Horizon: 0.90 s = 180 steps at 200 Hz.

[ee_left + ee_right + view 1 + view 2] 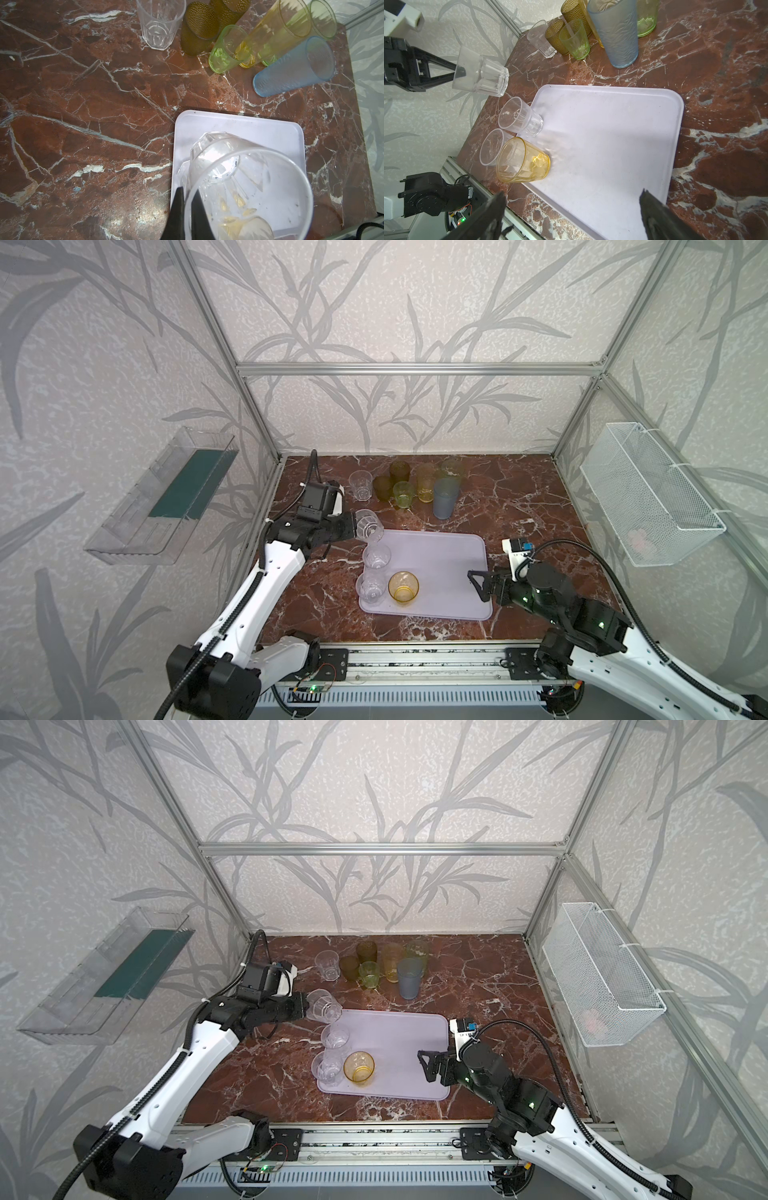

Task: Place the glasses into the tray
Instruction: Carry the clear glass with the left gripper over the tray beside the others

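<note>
The lavender tray (436, 572) (602, 135) lies on the marble top. At its left end stand two clear glasses (376, 556) (371, 588) and a short amber glass (403, 588). My left gripper (358, 526) (188, 193) is shut on the rim of a clear faceted glass (370, 526) (249, 187), which hangs tilted above the tray's far left corner. My right gripper (476, 585) (572, 194) stands open and empty over the tray's near right part. Several glasses wait behind the tray: clear (360, 485), olive-brown (382, 488), green (403, 493), tall amber (426, 482) and blue-grey (446, 497).
A clear plastic bin (162, 497) hangs on the left wall and a white wire basket (648, 493) on the right wall. Aluminium frame posts border the table, and a metal rail (415, 655) runs along its front edge.
</note>
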Tool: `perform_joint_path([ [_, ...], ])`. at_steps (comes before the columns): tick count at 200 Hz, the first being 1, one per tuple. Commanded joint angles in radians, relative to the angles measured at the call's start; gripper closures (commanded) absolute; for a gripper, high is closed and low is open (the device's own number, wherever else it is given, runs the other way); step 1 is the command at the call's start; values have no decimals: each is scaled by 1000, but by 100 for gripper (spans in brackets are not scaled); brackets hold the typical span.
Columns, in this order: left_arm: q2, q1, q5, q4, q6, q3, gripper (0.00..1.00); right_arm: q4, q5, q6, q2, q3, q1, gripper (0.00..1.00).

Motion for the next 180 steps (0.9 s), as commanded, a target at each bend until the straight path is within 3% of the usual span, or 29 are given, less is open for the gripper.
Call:
perform_joint_path([
  [1,-73,-4,39,56,49,-61,100,15,13,15,-1,11,-5,1],
  [26,-131,-2,9,73,38,-114,100,15,11,22,-6,10,-5,1],
  [83,-108,-11,96,94,21,-136,100,67,-21,27,-10,-13,-6,1],
  [180,-77,-159,-35,50,24,-42,100,31,-38,34,12,-8,-21,1],
])
